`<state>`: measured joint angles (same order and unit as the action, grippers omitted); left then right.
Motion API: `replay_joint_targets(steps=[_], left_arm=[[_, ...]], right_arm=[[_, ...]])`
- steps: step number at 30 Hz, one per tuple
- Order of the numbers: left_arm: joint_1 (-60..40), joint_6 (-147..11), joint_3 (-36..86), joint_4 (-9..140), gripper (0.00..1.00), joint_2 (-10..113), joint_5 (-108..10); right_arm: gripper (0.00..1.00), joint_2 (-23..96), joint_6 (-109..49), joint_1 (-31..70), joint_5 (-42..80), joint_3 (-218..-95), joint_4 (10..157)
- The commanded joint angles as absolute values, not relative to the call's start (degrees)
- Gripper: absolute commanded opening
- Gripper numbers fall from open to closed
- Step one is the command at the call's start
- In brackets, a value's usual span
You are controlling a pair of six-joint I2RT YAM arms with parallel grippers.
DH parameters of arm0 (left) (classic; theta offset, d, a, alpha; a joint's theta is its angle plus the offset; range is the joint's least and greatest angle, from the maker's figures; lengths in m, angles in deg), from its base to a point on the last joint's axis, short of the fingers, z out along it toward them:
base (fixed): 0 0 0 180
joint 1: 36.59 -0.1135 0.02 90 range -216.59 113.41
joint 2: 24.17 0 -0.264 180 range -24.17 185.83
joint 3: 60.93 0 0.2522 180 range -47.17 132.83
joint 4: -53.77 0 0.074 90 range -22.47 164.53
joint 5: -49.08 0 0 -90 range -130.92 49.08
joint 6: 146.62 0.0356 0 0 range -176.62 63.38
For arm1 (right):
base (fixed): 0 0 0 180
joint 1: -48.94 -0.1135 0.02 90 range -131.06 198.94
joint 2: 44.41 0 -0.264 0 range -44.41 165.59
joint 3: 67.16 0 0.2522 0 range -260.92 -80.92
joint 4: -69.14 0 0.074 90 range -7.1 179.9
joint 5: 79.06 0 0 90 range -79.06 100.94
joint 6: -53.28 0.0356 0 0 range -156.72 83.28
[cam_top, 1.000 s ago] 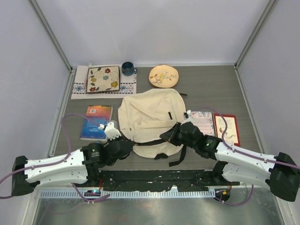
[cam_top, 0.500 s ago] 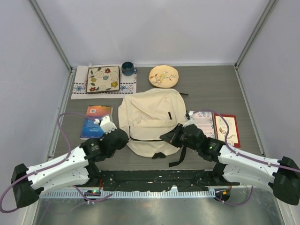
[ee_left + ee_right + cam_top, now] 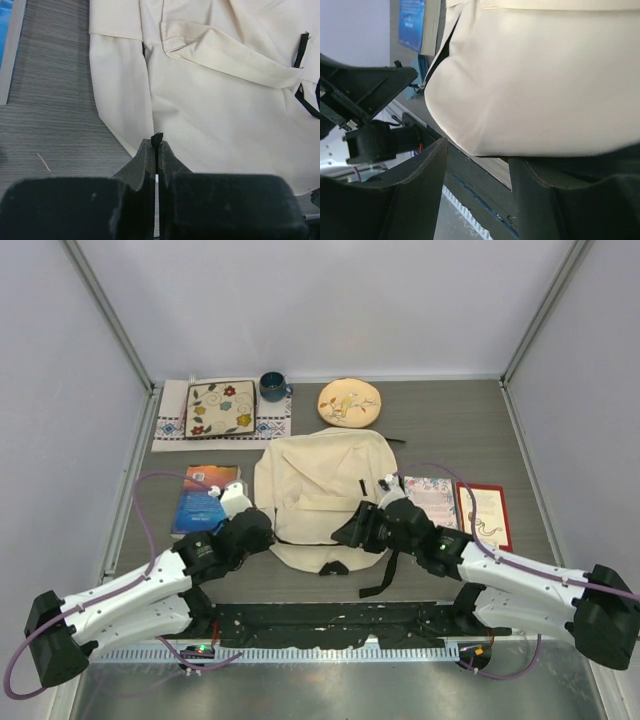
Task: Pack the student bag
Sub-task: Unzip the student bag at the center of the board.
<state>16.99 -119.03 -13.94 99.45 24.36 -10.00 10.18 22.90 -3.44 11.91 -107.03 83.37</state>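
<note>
The student bag (image 3: pixel 318 490), a cream backpack, lies flat in the middle of the table. My left gripper (image 3: pixel 268 536) sits at its lower left edge. In the left wrist view the left gripper (image 3: pixel 157 142) is shut on a small black ribbed tab (image 3: pixel 157 136) of the student bag (image 3: pixel 220 110). My right gripper (image 3: pixel 342 534) is at the bag's near edge. In the right wrist view the right gripper (image 3: pixel 477 167) stands open with nothing between its fingers (image 3: pixel 420 185), and the student bag's (image 3: pixel 535 75) cream underside bulges just above them.
A blue book (image 3: pixel 203 498) lies left of the bag. A floral notebook (image 3: pixel 436 502) and a red-bordered card (image 3: pixel 485 515) lie to its right. At the back are a square floral plate (image 3: pixel 220 408) on a mat, a blue mug (image 3: pixel 272 386) and a round yellow plate (image 3: pixel 349 402). A black strap (image 3: pixel 385 575) trails toward the arm bases.
My right gripper has opened, letting go at the bag's near edge, and shifted slightly left. The left arm has edged toward the far side, still shut. The bag's near edge has shifted a little.
</note>
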Motion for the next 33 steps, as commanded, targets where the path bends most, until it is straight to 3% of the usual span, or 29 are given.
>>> replay_joint_targets(steps=[1,21,33], left_arm=[[16.7,-117.7,-13.7,97.1,0.0,23.1,-12.2],[16.7,-117.2,-8.3,97.2,0.0,25.7,-16.9],[16.7,-118.1,-7.6,97.5,0.0,25.2,-18.2]], right_arm=[[0.57,14.8,6.7,-5.6,17.1,-117.5,86.0],[0.6,28.7,-9.3,-21.9,4.0,-127.7,84.7],[0.64,32.4,-13.8,-26.6,-12.4,-130.1,83.3]])
